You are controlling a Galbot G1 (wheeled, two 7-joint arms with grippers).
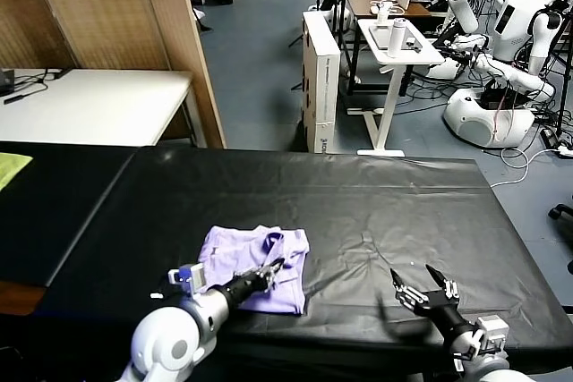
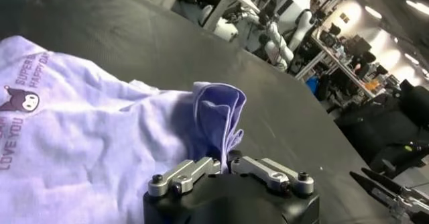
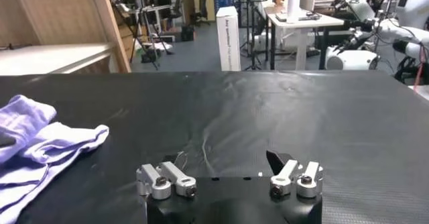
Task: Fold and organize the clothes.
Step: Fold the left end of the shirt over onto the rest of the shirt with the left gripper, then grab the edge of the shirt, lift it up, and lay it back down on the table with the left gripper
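A: Any readable text?
B: On the lavender T-shirt (image 2: 80, 151), purple print: "LOVE YOU", "SUPER", "HAPPY DAY", beside a small dark cartoon face. Legible only in the left wrist view.
A: Where's the shirt, which way does it run?
B: Folded into a rough rectangle near the front edge of the black tabletop (image 1: 376, 194), a little left of centre. Long axis runs roughly left-right, slightly skewed; a bunched fold stands up at its right end.
A: Material?
B: Soft cotton knit, wrinkled, layered edges. The tabletop cover is a black, slightly glossy, creased sheet.
A: Left pincer?
B: Left pincer (image 1: 271, 268) sits over the shirt's right part, at the bunched fold. Fingers close together; can't tell whether they're pinching cloth or just touching it.
A: Right pincer?
B: Right pincer (image 1: 419, 287) is spread wide, holding nothing, low over bare tabletop near the front right, well apart from the shirt.
A: Anything else?
B: Yellow-green cloth (image 1: 11, 167) at the far left edge.
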